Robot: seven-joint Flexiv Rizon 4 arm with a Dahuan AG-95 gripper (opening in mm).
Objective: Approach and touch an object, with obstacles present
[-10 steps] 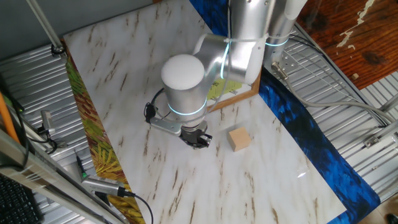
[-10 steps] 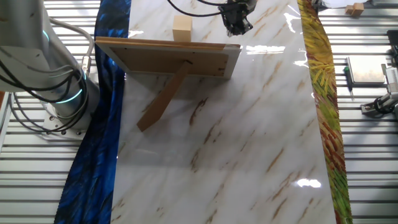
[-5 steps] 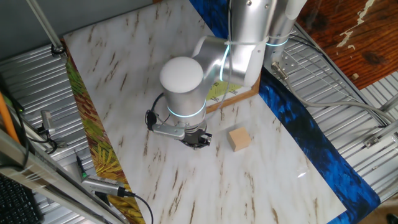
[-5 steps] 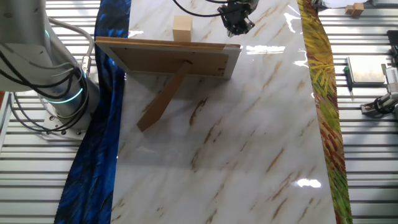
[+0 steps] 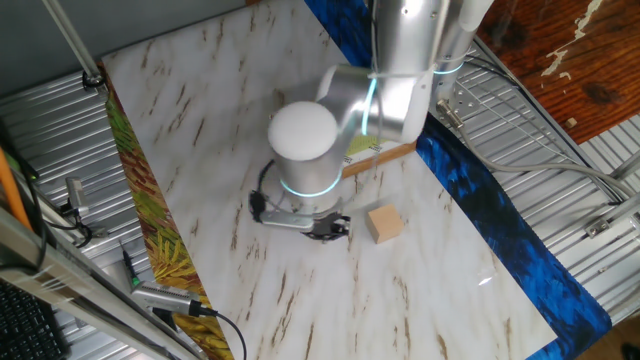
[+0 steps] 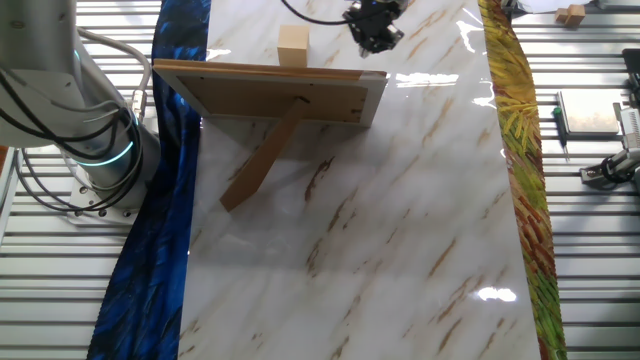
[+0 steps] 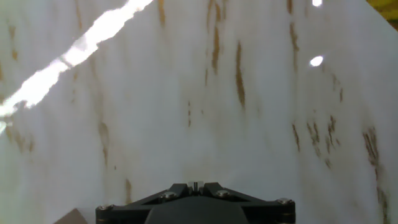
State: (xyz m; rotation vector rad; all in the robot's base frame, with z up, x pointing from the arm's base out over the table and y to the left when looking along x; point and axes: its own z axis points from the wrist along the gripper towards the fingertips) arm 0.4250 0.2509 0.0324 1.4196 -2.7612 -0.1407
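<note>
The small light-tan wooden cube [image 5: 384, 223] sits on the marble table top, also seen beyond the frame in the other fixed view [image 6: 293, 46]. My gripper [image 5: 331, 229] hangs low over the table just left of the cube, a short gap apart, with the fingers shut together and nothing between them. It shows in the other fixed view [image 6: 373, 30] to the right of the cube. In the hand view the closed fingertips [image 7: 196, 185] point at bare marble; a tan corner [image 7: 70, 217] at the lower left edge may be the cube. The wooden-framed picture [image 6: 270, 92] stands behind, mostly hidden by the arm in one fixed view [image 5: 385, 151].
A blue cloth strip [image 5: 490, 215] runs along one table side and a yellow-green patterned strip [image 5: 140, 215] along the other. The arm's base [image 6: 95, 150] stands beside the blue strip. Cables and tools [image 5: 150, 295] lie off the table edge.
The gripper and arm have shifted a little toward the cube, narrowing the gap. The cube and the picture have not moved.
</note>
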